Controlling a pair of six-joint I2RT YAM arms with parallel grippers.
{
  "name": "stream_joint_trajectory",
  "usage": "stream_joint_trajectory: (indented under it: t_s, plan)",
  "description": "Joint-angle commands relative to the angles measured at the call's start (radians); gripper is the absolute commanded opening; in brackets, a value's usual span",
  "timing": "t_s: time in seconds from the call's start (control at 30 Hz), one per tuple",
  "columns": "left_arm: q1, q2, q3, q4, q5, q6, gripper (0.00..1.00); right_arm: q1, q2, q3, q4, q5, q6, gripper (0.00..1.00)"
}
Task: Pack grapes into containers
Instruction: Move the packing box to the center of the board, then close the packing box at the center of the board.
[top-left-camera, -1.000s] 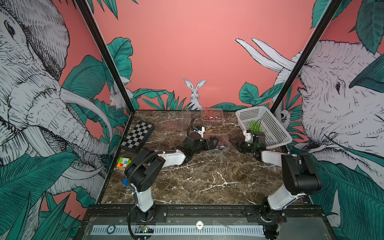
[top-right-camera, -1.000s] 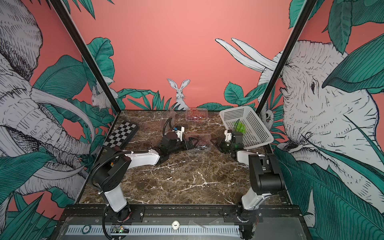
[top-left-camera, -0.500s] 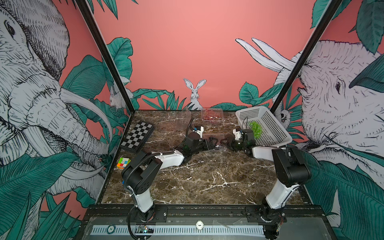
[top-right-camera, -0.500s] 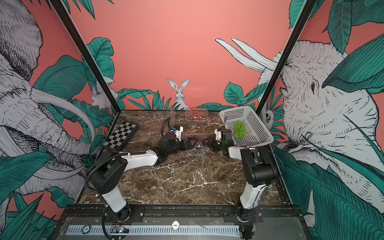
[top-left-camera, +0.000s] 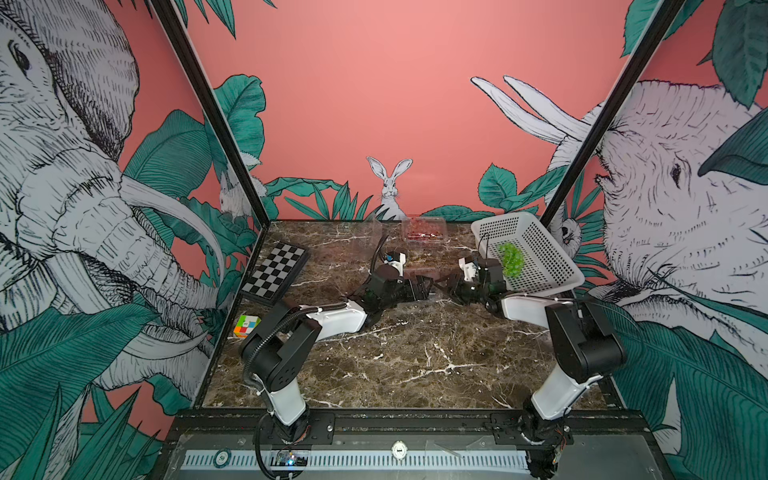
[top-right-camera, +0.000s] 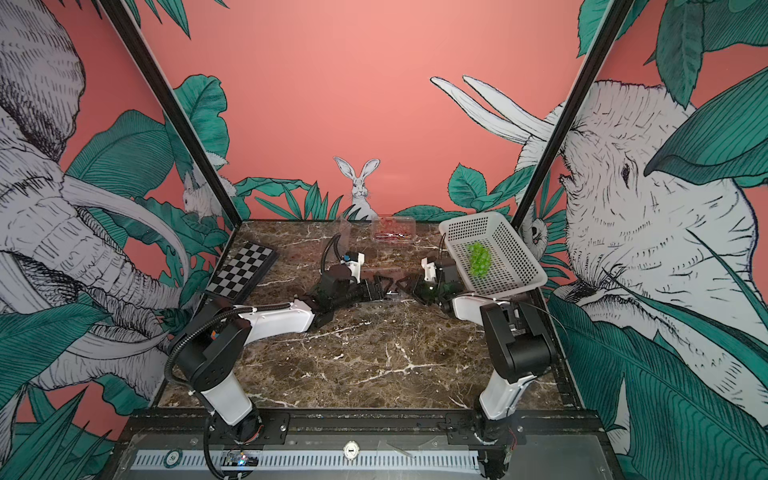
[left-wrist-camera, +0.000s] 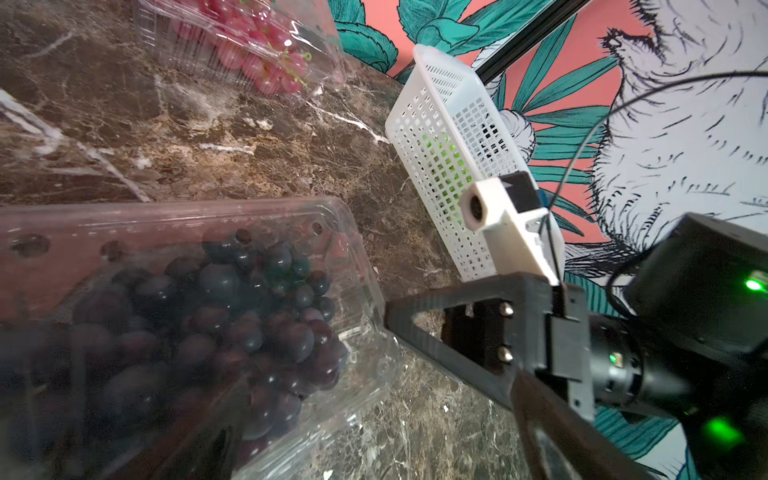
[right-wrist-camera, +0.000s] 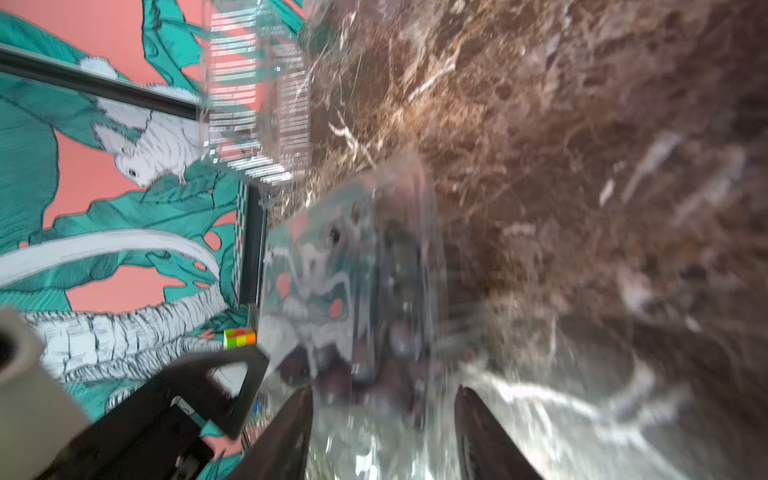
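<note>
A clear container (top-left-camera: 424, 275) of dark grapes (left-wrist-camera: 216, 316) lies mid-table between my two grippers. My left gripper (top-left-camera: 420, 287) is open wide beside it; one of its fingers (left-wrist-camera: 536, 399) stands apart from the container's rim. My right gripper (right-wrist-camera: 384, 395) is open, its fingers either side of the container's clear edge, blurred by motion. A second container (top-left-camera: 424, 229) at the back holds red grapes (left-wrist-camera: 249, 54). Green grapes (top-left-camera: 510, 259) lie in the white basket (top-left-camera: 540, 245).
The basket stands tilted at the right back, just behind the right wrist. A clear ribbed plastic item (right-wrist-camera: 257, 104) stands at the back near the middle. A chessboard (top-left-camera: 276, 270) and a coloured cube (top-left-camera: 246, 325) lie along the left edge.
My right gripper has swung left from the basket's front to the dark-grape container, uncovering the green grapes. The left arm has barely shifted.
</note>
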Motion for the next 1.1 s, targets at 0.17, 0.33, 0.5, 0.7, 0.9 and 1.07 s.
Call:
stream_joint_trajectory:
  t_s: [0.17, 0.33, 0.5, 0.7, 0.9, 1.07]
  plan:
    - [0.004, -0.025, -0.016, 0.0, -0.005, 0.002, 0.99, -0.005, -0.037, -0.134, 0.145, -0.004, 0.064, 0.48]
    - [0.004, -0.028, -0.027, 0.005, 0.0, -0.004, 0.99, -0.005, 0.026, -0.153, 0.268, -0.025, 0.132, 0.43]
    - [0.005, -0.049, -0.045, -0.006, -0.009, 0.004, 0.99, -0.007, 0.05, -0.151, 0.305, -0.033, 0.166, 0.4]
    - [0.007, -0.057, -0.052, -0.009, -0.008, 0.004, 0.99, -0.01, 0.048, -0.157, 0.342, -0.021, 0.185, 0.37]
    - [0.007, -0.058, -0.047, -0.009, -0.005, 0.004, 0.99, -0.011, 0.071, -0.154, 0.395, -0.033, 0.237, 0.34]
    - [0.007, -0.059, -0.048, -0.01, -0.004, 0.001, 0.99, -0.011, 0.091, -0.155, 0.407, -0.024, 0.248, 0.29]
